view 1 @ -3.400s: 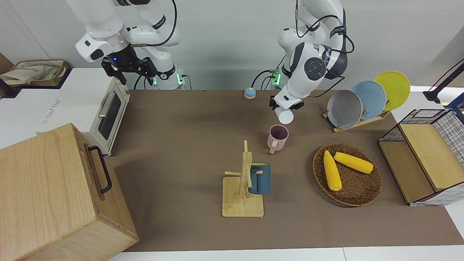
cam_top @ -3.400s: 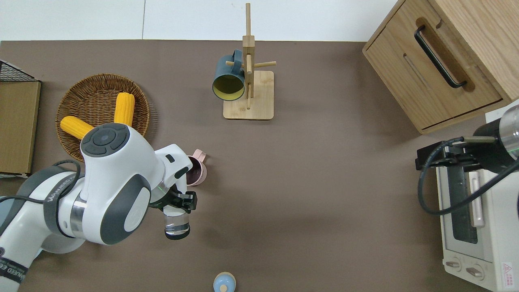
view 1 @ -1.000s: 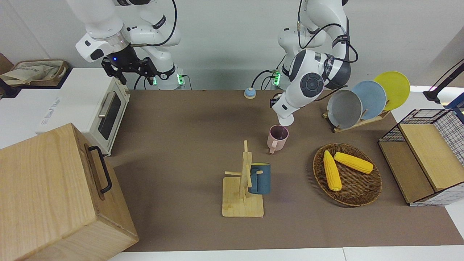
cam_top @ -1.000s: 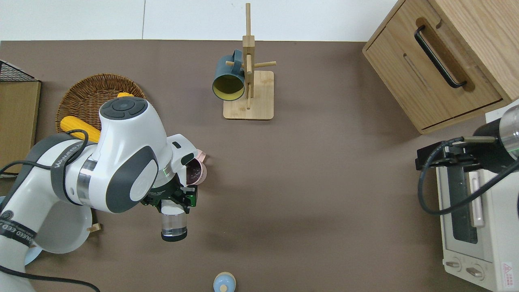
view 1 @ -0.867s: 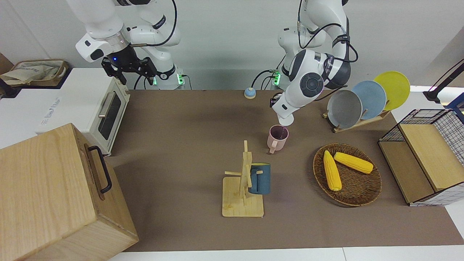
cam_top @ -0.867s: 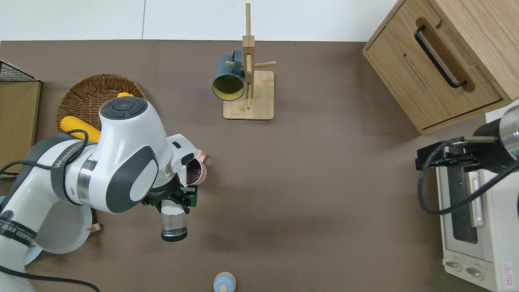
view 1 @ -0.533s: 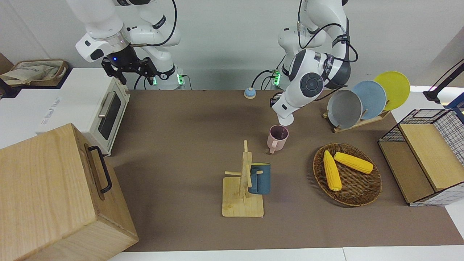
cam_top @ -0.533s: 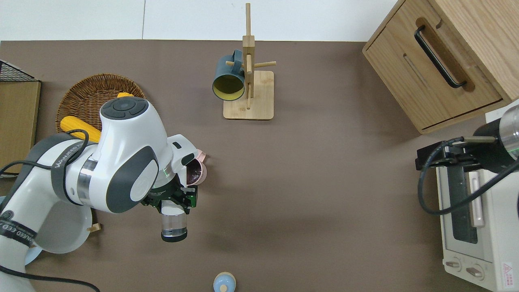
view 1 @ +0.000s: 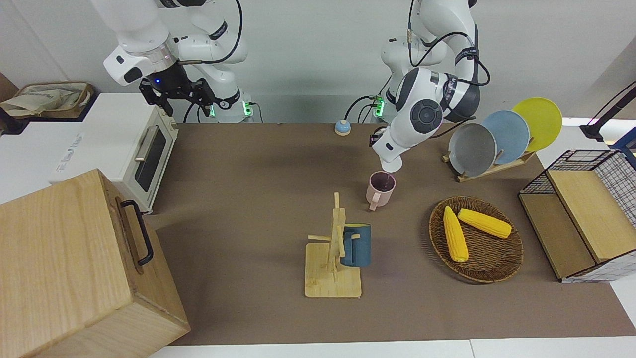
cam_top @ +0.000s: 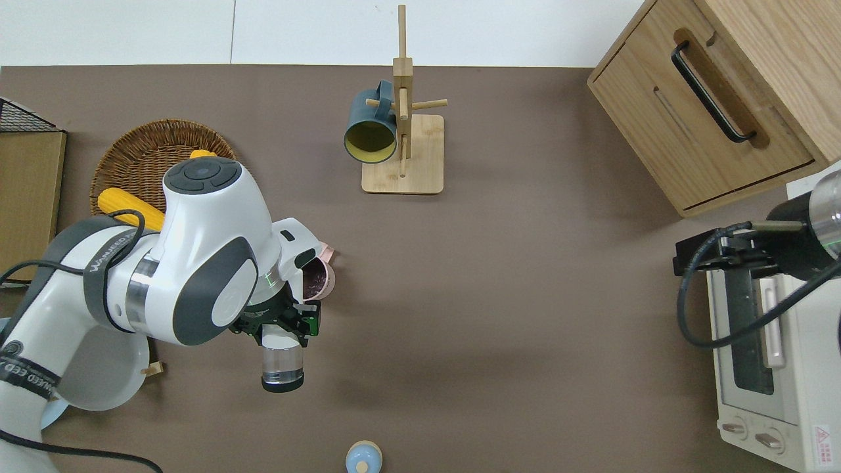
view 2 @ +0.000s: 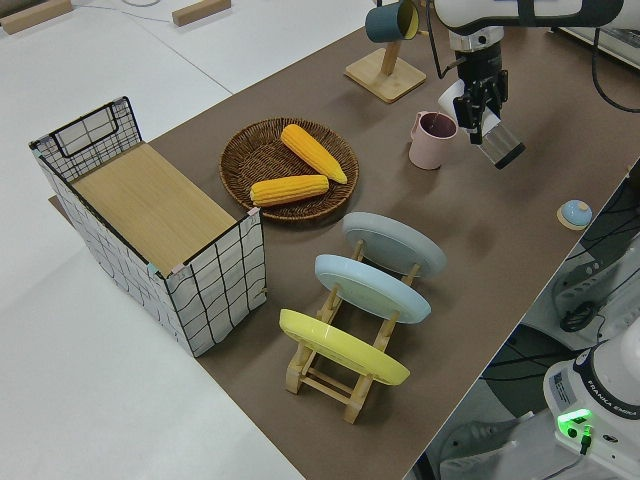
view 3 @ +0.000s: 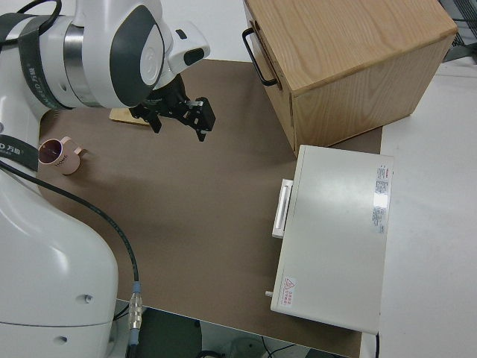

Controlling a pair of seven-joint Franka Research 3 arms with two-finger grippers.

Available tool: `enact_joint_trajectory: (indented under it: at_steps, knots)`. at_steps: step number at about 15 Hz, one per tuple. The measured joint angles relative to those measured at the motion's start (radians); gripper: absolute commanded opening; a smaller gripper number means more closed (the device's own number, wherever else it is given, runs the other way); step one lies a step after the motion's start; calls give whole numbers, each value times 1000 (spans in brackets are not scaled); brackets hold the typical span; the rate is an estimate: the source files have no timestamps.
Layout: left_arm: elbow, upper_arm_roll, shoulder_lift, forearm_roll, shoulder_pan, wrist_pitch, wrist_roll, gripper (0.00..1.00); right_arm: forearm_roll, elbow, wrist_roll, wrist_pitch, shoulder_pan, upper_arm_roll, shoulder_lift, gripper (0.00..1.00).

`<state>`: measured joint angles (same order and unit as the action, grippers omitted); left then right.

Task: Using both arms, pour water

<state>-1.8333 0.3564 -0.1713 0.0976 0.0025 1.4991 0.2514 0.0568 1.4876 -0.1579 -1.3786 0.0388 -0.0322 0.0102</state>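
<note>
Over the brown bench (cam_top: pixel 512 315), just on the robots' side of a pink mug (cam_top: pixel 320 278), the left end effector (cam_top: pixel 279 323) is clamped on a white-and-clear container (cam_top: pixel 282 362). The container is tipped steeply, its mouth toward the mug and its base pointing back toward the robots; the side view shows it slanting down at the mug's rim (view 2: pixel 437 118). Dark liquid shows inside the mug, which stands upright on the bench with its handle turned away from the robots. Farther from the robots and toward the left arm's end lies a wicker basket (view 1: pixel 502 266) with two corn cobs (view 1: pixel 484 223), and near the robots stands a plate rack (view 2: pixel 350 375). Toward the middle, a wooden mug tree (view 1: pixel 334 258) carries a dark blue mug (view 1: pixel 357 244). A small blue bell (cam_top: pixel 363 457) sits close to the robots. The right end effector (view 3: pixel 179 113) is parked with its fingers spread apart.
</note>
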Motion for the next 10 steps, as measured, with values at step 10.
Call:
enact_joint_trajectory:
  at_steps: [10]
  knots:
    - [3, 13, 0, 0, -11, 0, 9, 0, 0, 0, 0, 0, 0, 0, 0, 985]
